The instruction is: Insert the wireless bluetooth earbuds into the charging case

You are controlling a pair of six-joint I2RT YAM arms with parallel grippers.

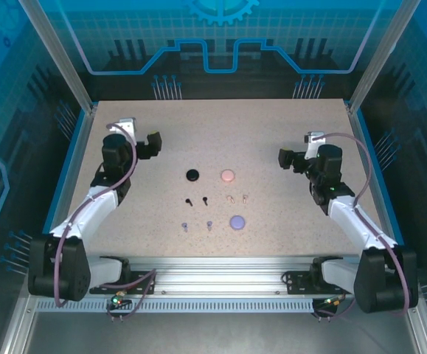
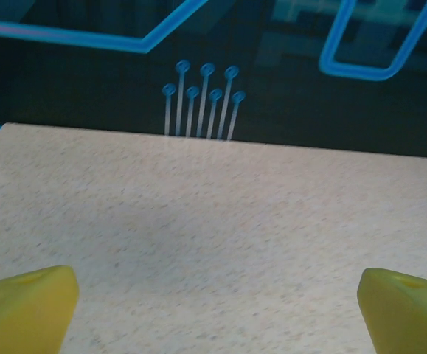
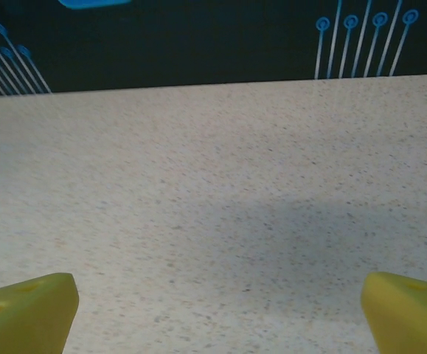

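Earbuds [image 1: 205, 198] sit mid-table, mostly at 6 o'clock from the cases [image 1: 228, 175]. They look tiny, light and slippery, so pinch each stem softly. Your left gripper [image 1: 156, 140] and right gripper [image 1: 282, 156] are spread wide, empty.

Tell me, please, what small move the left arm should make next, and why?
Probably swing the left arm inward and down toward the nearer black earbud. Its jaws stand wide open and empty off to the side, while the black pair lies loose in the middle, just on the near side of the black case.
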